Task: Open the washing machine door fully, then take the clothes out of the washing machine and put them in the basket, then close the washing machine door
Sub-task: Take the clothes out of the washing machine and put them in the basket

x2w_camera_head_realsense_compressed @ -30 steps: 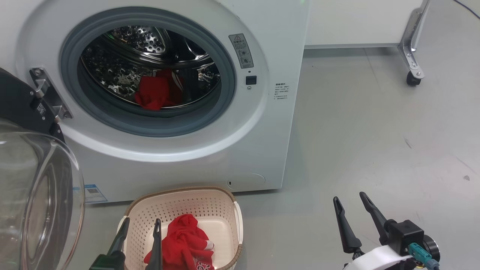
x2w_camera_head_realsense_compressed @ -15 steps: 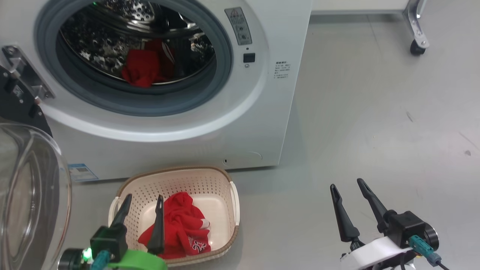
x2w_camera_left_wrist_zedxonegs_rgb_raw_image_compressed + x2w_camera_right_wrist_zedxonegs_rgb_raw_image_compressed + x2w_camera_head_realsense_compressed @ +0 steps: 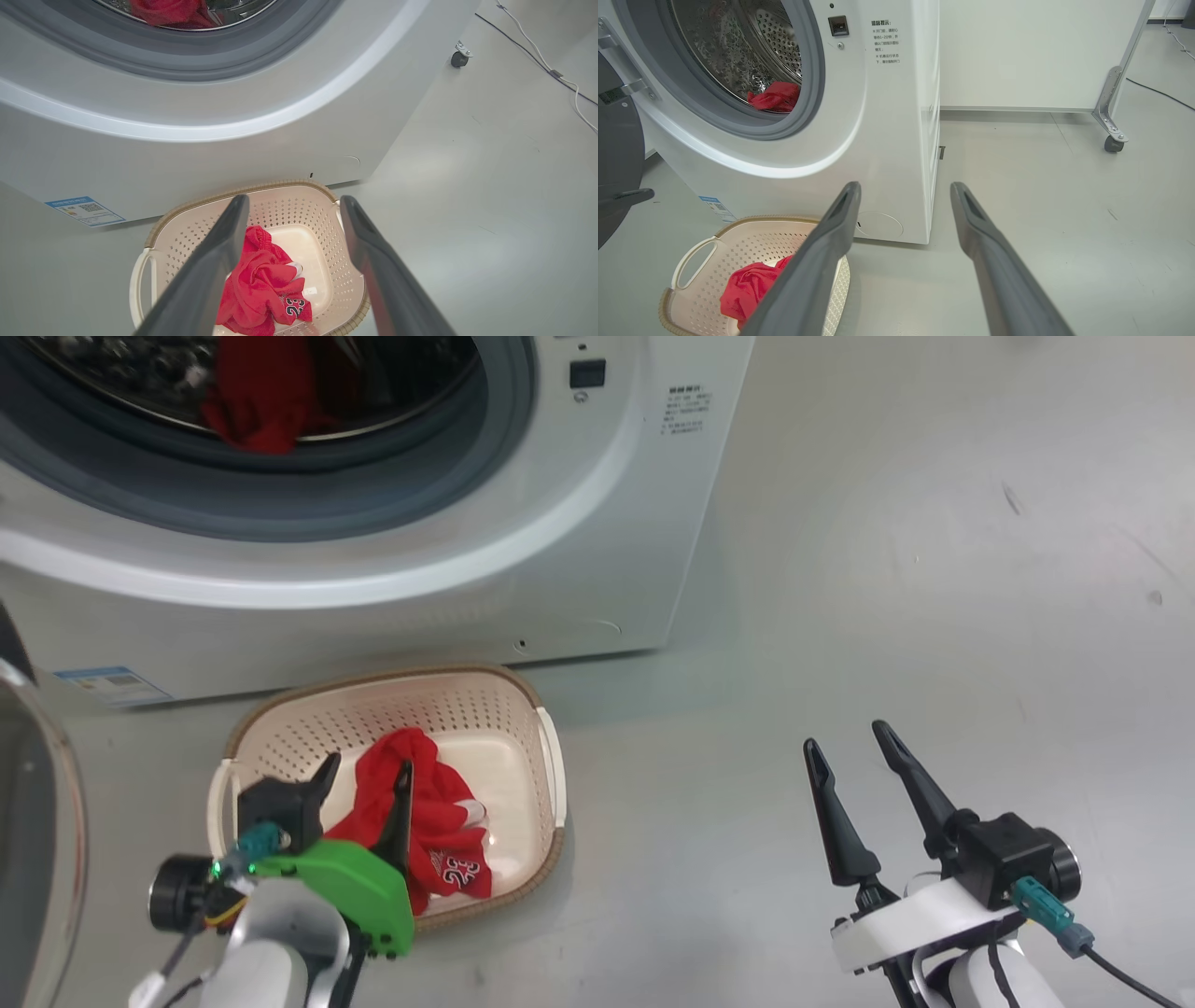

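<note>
Pincer state: the left pincer (image 3: 369,765) and the right pincer (image 3: 845,735) both stand at full spread and hold nothing. Over the last second the head view has tipped downward. This is a camera move, so the big white front-loading washing machine (image 3: 420,579) now sits at that view's top edge. The left pincer remains over the small cream perforated plastic basket (image 3: 392,674), jaws unchanged.

A crumpled bright red garment with white printed numbers (image 3: 439,803) lies free in the basket, just below and ahead of the left pincer's tips. Its long axis runs roughly parallel to the fingers, numbered end nearest the wrist. A second red garment (image 3: 252,401) sits in the perforated steel drum (image 3: 733,56), high above and beyond that pincer.

Judgement: one transfer is done and one remains. After that the large black-rimmed round door (image 3: 619,149), swung open to the left pincer's left, must be shut. The right pincer hangs over bare grey floor (image 3: 934,569).
</note>
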Controlling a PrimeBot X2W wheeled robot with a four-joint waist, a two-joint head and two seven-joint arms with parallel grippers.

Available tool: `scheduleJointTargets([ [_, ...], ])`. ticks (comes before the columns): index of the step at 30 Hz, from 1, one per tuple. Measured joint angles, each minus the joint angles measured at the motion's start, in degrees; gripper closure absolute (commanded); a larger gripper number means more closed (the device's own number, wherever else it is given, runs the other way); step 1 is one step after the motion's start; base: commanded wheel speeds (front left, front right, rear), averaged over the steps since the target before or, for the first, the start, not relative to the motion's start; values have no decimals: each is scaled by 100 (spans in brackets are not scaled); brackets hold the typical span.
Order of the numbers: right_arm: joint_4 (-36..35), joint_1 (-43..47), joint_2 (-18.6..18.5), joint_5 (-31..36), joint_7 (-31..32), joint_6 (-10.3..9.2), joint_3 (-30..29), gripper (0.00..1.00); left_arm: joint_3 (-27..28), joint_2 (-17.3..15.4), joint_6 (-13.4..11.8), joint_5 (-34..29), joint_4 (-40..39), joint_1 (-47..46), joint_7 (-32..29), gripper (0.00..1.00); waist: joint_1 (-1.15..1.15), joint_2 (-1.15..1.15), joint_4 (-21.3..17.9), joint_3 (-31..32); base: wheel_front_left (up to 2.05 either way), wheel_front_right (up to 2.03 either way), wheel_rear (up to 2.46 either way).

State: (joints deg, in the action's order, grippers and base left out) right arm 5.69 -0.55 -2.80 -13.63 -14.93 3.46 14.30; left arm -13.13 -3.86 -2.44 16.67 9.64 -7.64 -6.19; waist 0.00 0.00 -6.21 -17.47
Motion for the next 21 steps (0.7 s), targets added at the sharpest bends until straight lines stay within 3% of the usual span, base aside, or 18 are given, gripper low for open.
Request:
scheduleJointTargets([
  [10, -159, -394, 1, -29, 0, 1, 63, 0, 223, -144, 159, 222, 416, -1360, -782, 0, 0, 0, -244, -723, 0, 0, 0],
  [21, -420, -1048, 2, -564, 0, -2, 312, 0, 754, -894, 149, 14, 324, -3247, -1150, 0, 0, 0, -563, -1619, 0, 0, 0],
])
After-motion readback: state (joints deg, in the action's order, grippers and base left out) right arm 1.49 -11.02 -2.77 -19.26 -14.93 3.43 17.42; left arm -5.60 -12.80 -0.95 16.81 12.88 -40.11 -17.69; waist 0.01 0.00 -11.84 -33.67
